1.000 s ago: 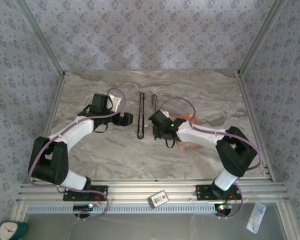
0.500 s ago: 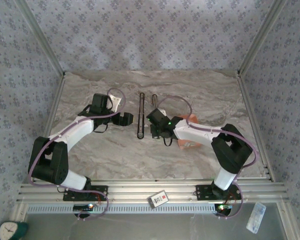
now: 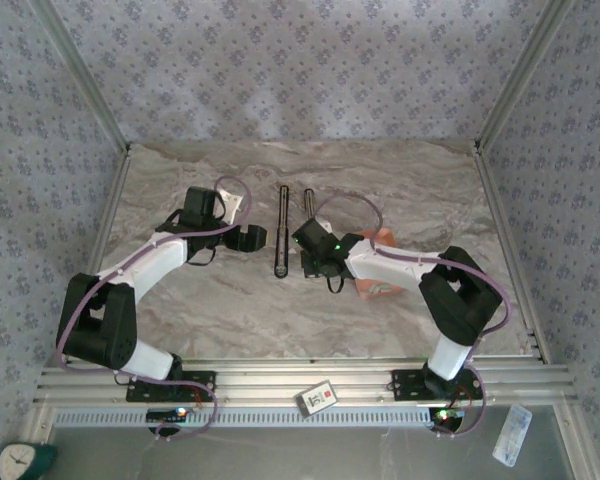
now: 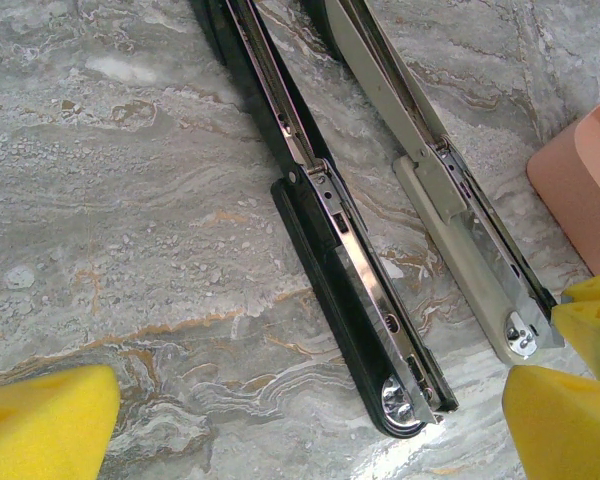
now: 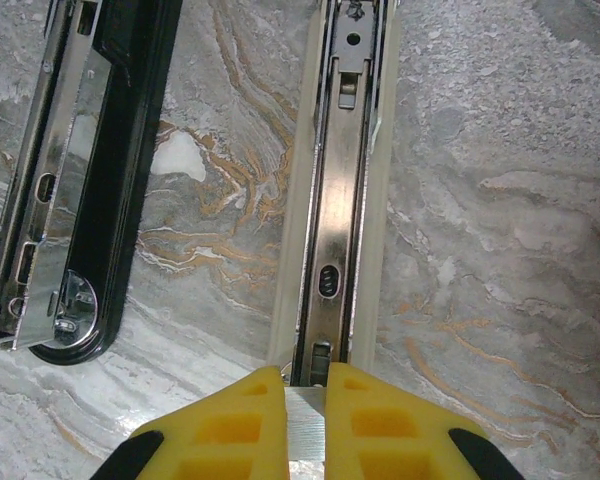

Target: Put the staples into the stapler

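Two staplers lie opened flat, side by side on the marble table. One is black (image 3: 282, 235) (image 4: 350, 290) (image 5: 100, 200), the other beige (image 3: 308, 215) (image 4: 460, 240) (image 5: 345, 180), with its metal magazine channel facing up. My right gripper (image 3: 311, 262) (image 5: 305, 400) is shut on a silver strip of staples (image 5: 305, 425), held between its yellow pads just over the near end of the beige stapler's channel. My left gripper (image 3: 260, 238) (image 4: 305, 430) stands open left of the black stapler, holding nothing. Its yellow fingers (image 4: 45, 425) hover to the left of both staplers.
A pink-orange box (image 3: 380, 268) (image 4: 580, 170) sits just right of the beige stapler, beside the right arm. Patterned walls close in the table (image 3: 210, 300) at the back and sides. A metal rail (image 3: 280, 380) runs along the near edge.
My right gripper has shifted slightly left over the beige stapler's near end, carrying the staples and uncovering more of the pink-orange box. The left arm has not moved.
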Action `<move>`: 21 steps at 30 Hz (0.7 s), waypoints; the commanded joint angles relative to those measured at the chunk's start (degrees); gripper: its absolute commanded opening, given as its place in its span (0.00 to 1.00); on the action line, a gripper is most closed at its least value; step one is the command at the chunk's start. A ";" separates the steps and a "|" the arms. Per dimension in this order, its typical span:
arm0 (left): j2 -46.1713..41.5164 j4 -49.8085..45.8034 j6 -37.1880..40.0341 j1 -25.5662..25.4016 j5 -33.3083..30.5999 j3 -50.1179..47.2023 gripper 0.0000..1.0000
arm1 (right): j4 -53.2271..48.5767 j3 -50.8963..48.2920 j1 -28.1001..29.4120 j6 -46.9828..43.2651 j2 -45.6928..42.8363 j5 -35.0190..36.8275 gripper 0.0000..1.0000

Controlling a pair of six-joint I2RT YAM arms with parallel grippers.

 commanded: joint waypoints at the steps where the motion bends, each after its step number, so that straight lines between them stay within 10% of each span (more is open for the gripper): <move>1: -1.61 -0.77 0.00 -0.39 -0.06 1.54 0.98 | -2.32 1.48 0.28 -0.63 0.38 2.31 0.12; 21: -1.70 -0.86 0.05 -0.39 -0.07 1.63 0.98 | -0.68 -0.09 1.30 -1.69 -2.97 6.15 0.12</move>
